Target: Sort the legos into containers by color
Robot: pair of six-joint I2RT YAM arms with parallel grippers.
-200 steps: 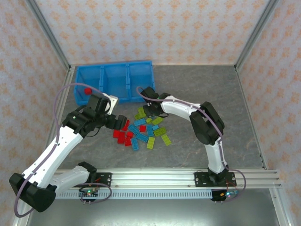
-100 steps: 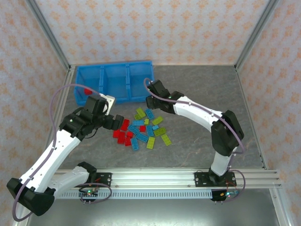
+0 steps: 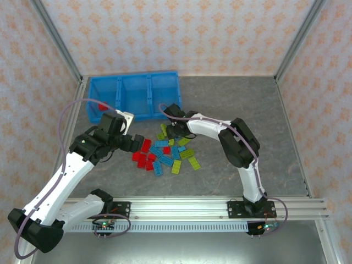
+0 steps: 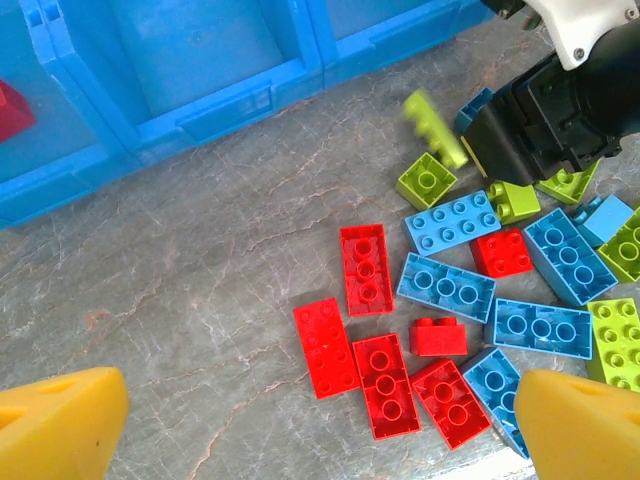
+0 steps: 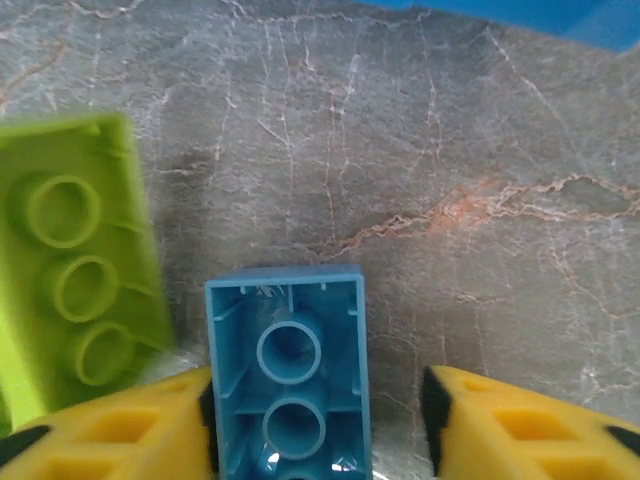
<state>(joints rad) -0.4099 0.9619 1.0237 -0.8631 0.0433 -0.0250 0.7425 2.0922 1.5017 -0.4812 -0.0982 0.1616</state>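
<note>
1. the legos (image 3: 165, 149) are glossy, studded plastic bricks in red, light blue and yellow-green. they lie in a loose heap on the grey, marble-veined desk (image 3: 236, 110), just in front of the bin.
2. the containers (image 3: 148, 96) are three square compartments in one shallow, bright blue plastic bin with thin dividers. i see one red brick (image 3: 102, 106) in the left compartment.
3. my left arm is bent at the elbow and reaches in from the left. the left pincer (image 4: 320, 425) hovers above the red bricks (image 4: 365, 265) with its yellow fingers (image 4: 60, 425) spread wide, holding nothing.
4. my right arm curls in a tight arc to the heap's far edge. the right pincer (image 5: 318, 430) is low at the desk, spread around a light blue brick (image 5: 288, 370) lying hollow side up — one finger touches it, the other stands off with a gap.
5. a yellow-green brick (image 5: 70, 260), hollow underside showing, lies just beside that blue one.
</note>
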